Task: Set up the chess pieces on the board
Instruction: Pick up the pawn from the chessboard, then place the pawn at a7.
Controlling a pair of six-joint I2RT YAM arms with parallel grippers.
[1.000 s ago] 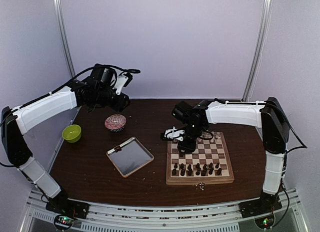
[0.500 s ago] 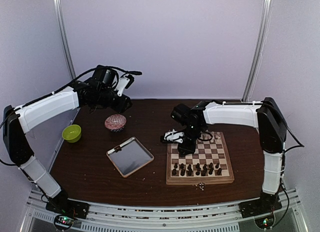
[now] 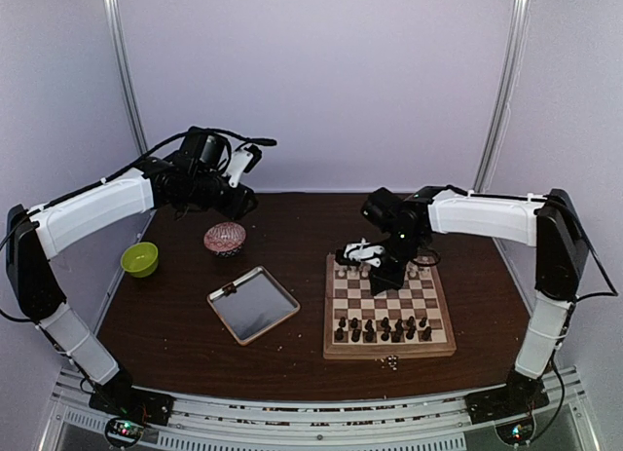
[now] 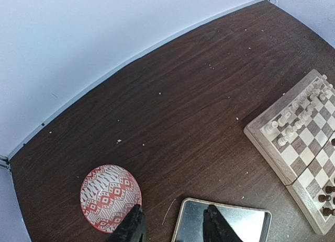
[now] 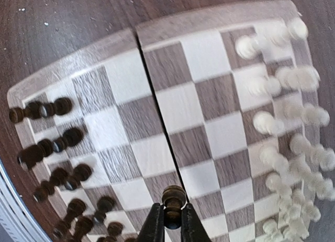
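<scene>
Board (image 5: 193, 145) shows light and dark wooden checks.

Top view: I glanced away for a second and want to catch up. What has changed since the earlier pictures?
The right arm swung rightward over the square wooden chessboard, and its jaws closed on a small dark brown chess piece. The left arm, red patterned bowl, green bowl and silver metal tray stayed put.

A dark brown wood-grained table (image 3: 292, 227) stands against plain pale lilac walls (image 3: 321, 81), with two slim poles (image 3: 122, 71), seemingly metal, rising near its back corners, all in soft, even light.
</scene>
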